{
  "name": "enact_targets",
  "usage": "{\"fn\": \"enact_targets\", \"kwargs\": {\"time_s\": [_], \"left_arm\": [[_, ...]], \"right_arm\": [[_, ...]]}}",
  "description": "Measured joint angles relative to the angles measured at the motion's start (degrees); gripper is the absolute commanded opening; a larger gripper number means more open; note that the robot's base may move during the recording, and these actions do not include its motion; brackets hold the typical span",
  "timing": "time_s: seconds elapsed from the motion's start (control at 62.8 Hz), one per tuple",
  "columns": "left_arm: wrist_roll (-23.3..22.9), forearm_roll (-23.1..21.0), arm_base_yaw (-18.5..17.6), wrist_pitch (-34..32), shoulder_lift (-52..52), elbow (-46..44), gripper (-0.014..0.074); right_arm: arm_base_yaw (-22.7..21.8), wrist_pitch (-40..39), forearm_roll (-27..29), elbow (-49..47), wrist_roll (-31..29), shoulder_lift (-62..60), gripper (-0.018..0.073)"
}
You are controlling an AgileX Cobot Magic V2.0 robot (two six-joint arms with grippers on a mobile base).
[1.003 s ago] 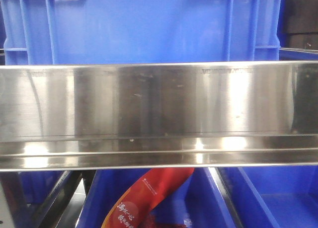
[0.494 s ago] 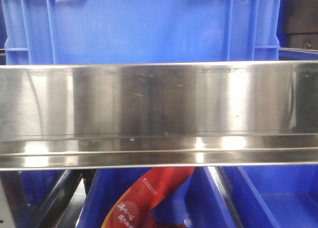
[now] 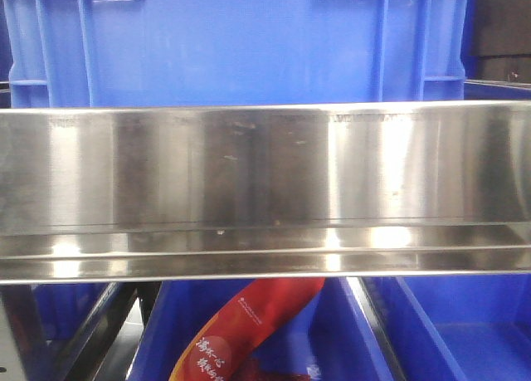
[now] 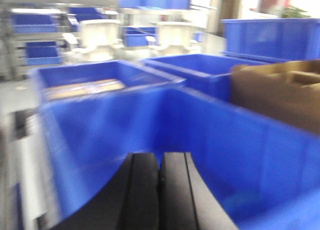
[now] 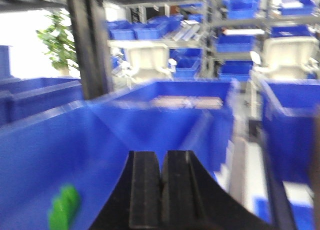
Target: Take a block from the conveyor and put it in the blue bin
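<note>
A warehouse or sorting hall is showing itself here: blue plastic bins (image 5: 165, 115) are standing in rows at floor level and filling metal shelving (image 5: 235, 34) in the background. A steel rail (image 3: 265, 190) is running across the front view with a blue crate (image 3: 241, 41) sitting behind it and more crates lying below. White containers (image 4: 100, 34) are sitting among the blue ones, a cardboard box (image 4: 280, 92) is resting beside a bin, and a potted plant (image 5: 57, 39) is standing by a bright window.
</note>
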Motion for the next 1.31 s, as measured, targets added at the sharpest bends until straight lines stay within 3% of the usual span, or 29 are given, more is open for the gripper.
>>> {"fn": "enact_targets", "kwargs": {"time_s": [0.223,0.414,0.733,1.083,1.306], "left_arm": [[-0.61,0.09,4.82,-0.36,-15.22,16.47,-0.0111],[-0.72,0.09,6.13,-0.36,-24.81,23.57,-0.0111],[-0.72,0.09,6.2,-0.24,-32.79,25.0,-0.0111],[-0.72,0.09,6.2,-0.24,-33.57,25.13,-0.0111],[-0.72,0.09,6.2,-0.24,-33.7,25.13,-0.0111]], "right_arm": [[-0.89,-0.75,0.0,15.83,0.0,-12.95,-0.0162],[-0.89,-0.72,0.0,21.18,0.0,-20.97,-0.0162],[-0.89,-0.95,0.0,21.55,0.0,-25.81,-0.0162],[-1.01,-1.88,0.0,22.31,0.0,-25.81,-0.0162],[-6.34,-6.76,0.0,29.02,0.0,-28.83,-0.0162]]}}
